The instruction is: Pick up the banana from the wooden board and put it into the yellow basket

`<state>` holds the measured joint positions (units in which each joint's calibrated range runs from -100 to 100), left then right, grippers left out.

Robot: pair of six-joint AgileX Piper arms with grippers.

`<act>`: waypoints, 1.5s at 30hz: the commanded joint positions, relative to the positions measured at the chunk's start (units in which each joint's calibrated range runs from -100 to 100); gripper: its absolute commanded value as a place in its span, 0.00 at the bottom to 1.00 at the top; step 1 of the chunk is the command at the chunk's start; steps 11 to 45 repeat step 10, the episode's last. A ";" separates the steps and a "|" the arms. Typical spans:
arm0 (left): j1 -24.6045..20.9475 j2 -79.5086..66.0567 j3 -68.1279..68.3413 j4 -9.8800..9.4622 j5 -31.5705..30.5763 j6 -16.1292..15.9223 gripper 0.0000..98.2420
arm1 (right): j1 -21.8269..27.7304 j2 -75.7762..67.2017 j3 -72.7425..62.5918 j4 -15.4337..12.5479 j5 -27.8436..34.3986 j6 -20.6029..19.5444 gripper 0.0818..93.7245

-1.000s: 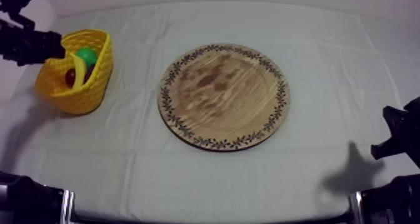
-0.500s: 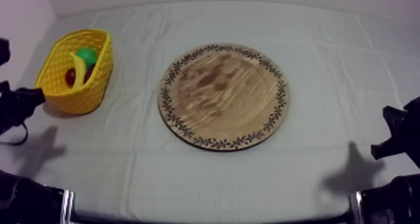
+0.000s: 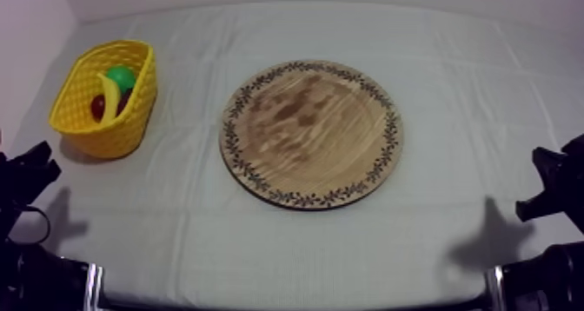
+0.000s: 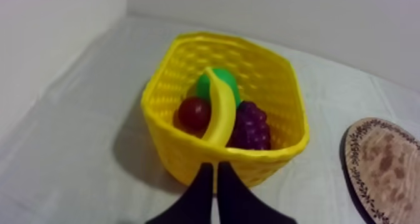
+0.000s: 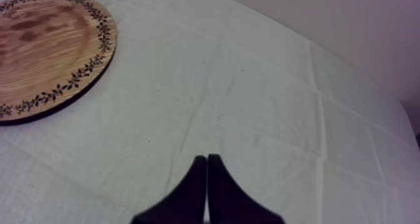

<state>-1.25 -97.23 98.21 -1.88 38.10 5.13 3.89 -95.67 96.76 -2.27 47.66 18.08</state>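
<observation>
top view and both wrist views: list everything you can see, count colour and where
yellow basket: one, yellow, left side of the table
banana: one, yellow, in the basket, lying over the other fruit
pear: one, green, in the basket behind the banana
small red fruit: one, red, in the basket beside the banana
bunch of grapes: one, dark purple, in the basket on the banana's other side
wooden board: one, brown with a dark patterned rim, middle of the table, nothing on it
cloth: one, grey-white, covering the table
left gripper: one, black, shut, just outside the basket's near wall
right gripper: one, black, shut, over bare cloth beside the board
</observation>
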 commanded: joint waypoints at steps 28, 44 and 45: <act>-1.69 -2.48 1.42 -0.19 -4.24 4.96 0.00 | 0.02 0.00 0.01 0.00 0.00 0.01 0.00; -1.69 -2.48 1.42 -0.19 -4.24 4.96 0.00 | 0.02 0.00 0.01 0.00 0.00 0.01 0.00; -1.69 -2.48 1.42 -0.19 -4.24 4.96 0.00 | 0.02 0.00 0.01 0.00 0.00 0.01 0.00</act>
